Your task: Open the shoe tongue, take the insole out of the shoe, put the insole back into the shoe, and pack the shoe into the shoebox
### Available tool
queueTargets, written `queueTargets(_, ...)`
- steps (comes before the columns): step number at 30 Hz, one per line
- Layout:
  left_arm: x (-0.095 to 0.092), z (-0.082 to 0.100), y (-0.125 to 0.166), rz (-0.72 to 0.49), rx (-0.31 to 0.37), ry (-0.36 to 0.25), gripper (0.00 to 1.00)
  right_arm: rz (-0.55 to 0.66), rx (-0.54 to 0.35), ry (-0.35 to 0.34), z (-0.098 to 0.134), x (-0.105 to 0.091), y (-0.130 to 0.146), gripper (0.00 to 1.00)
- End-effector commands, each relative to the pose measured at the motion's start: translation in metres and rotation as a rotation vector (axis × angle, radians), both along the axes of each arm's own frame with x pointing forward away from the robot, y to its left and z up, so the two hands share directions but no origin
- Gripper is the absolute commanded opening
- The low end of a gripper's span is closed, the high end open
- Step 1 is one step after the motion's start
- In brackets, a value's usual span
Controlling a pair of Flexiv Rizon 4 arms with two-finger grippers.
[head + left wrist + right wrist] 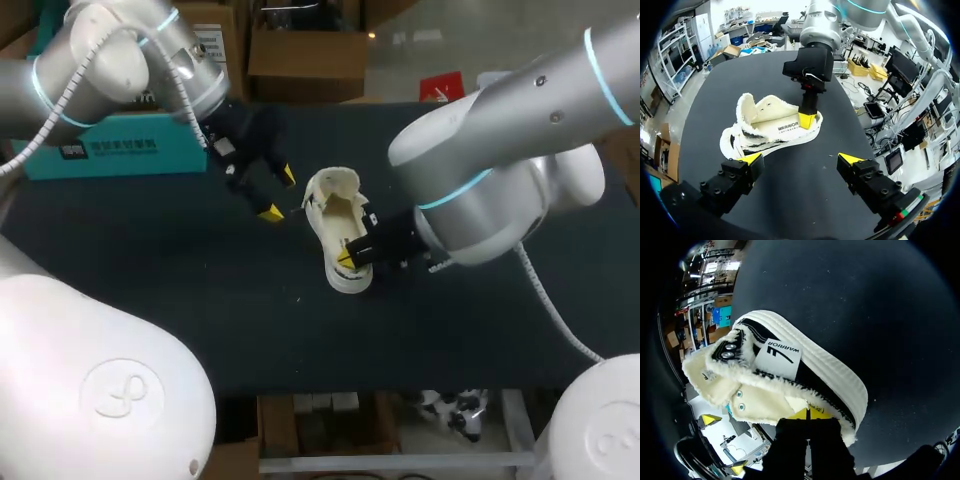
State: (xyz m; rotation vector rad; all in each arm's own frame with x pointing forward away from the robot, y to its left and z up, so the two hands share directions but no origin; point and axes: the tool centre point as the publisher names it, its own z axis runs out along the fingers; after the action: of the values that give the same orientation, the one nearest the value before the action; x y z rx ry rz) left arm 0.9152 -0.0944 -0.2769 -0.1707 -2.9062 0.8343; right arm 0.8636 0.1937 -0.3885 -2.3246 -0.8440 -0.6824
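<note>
Here's the shoe (333,205), white with black stripes and a fleecy cream lining. It lies in the middle of the dark worktop (180,270), its length running from 12 o'clock down to 6 o'clock in the head view.

The right arm comes in from 3 o'clock. The right gripper (347,258) is at the shoe's 6 o'clock end. The right wrist view shows it well: the two yellow fingers (801,414) are drawn close together, inside the heel end of the shoe's opening. The shoe's side wall and its label patch spread out just ahead of them.

From the left wrist view, one yellow tip sits inside that same opening and the black finger rises straight up from it.

The left gripper (278,194) hangs just beside the shoe, at about 10 o'clock from it, apart from it. Its fingers are spread wide with nothing between them. The left wrist view confirms it: one yellow tip on each side, bare worktop in the gap, and the shoe lying ahead of them on its sole.

Further out at 10 o'clock, near the far edge of the worktop, is the teal shoebox (120,150). It is well apart from the shoe.

As for the insole, I cannot tell from here whether it is inside the shoe.
</note>
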Motion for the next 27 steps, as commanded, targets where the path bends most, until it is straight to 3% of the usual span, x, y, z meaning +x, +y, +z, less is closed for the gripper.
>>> queueTargets(1,-0.011,0.004,-0.005,0.038,0.04,-0.037,1.0,-0.007,-0.029,0.004,-0.01,0.002,0.004,0.0)
queueTargets(4,-0.011,0.004,-0.005,0.038,0.04,-0.037,1.0,-0.013,-0.039,0.004,-0.013,0.002,0.002,0.0)
queueTargets(7,-0.002,0.002,-0.008,0.317,0.148,0.031,1.0,-0.015,-0.052,-0.008,-0.008,-0.001,0.001,0.0)
queueTargets(9,0.0,-0.001,-0.007,0.494,0.24,0.023,1.0,-0.015,-0.055,-0.021,-0.002,-0.004,-0.001,0.0)
queueTargets(16,0.0,-0.001,-0.007,0.494,0.24,0.023,1.0,0.053,-0.049,-0.089,0.028,-0.017,-0.017,0.0)
queueTargets(17,0.001,-0.001,-0.006,0.548,0.24,0.046,1.0,0.062,-0.052,-0.098,0.031,-0.017,-0.019,0.0)
queueTargets(20,0.012,-0.005,0.003,0.878,0.284,0.109,1.0,0.096,-0.075,-0.127,0.042,-0.017,-0.031,0.0)
queueTargets(27,0.011,-0.004,0.004,0.913,0.287,0.099,1.0,0.187,-0.105,-0.161,0.056,-0.006,-0.049,0.0)
